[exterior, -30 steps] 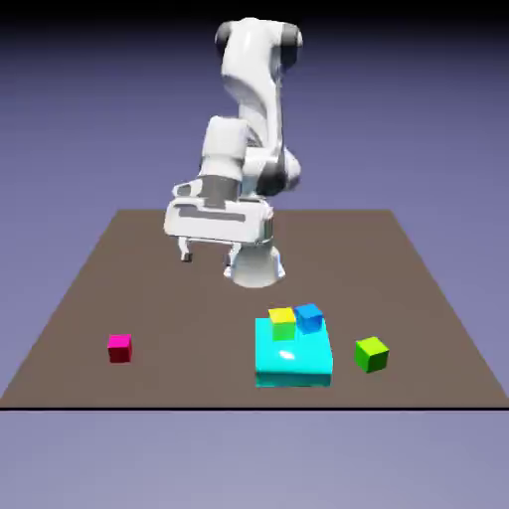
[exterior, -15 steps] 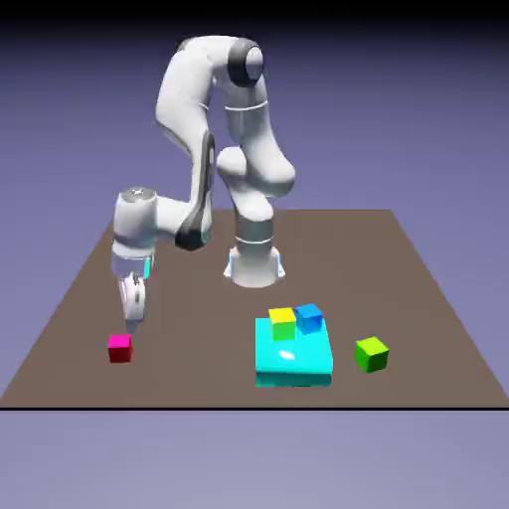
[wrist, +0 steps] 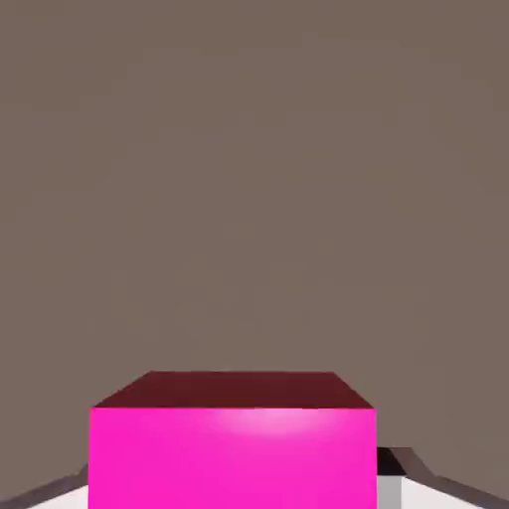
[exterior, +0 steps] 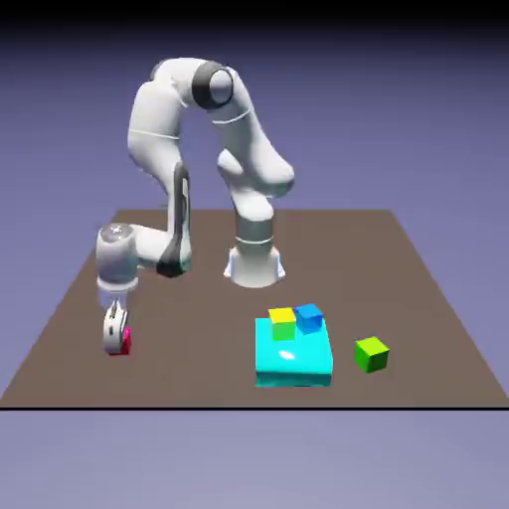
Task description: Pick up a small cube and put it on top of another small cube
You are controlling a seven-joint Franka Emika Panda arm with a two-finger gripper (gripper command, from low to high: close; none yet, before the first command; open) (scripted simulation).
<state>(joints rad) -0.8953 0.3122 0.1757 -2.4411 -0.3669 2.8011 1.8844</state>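
The magenta cube [wrist: 234, 457] rests on the brown table and fills the bottom of the hand view. In the exterior view only its edge [exterior: 126, 341] shows behind the lowered hand, at the left. My gripper [exterior: 116, 336] is down over it, and its grey fingertips [wrist: 396, 479] stand open around the cube with a gap showing at the right side. A yellow cube [exterior: 282, 322] and a blue cube [exterior: 309, 317] sit side by side on a large cyan block [exterior: 293, 360]. A green cube [exterior: 371, 353] lies on the table to the right of that block.
The robot's base [exterior: 254, 263] stands at the table's far middle. The table's near edge [exterior: 249, 406] runs just in front of the cyan block.
The arm swung to the exterior view's left, then came down. The hand dropped from just above the magenta cube onto it, and the fingers now flank the cube.
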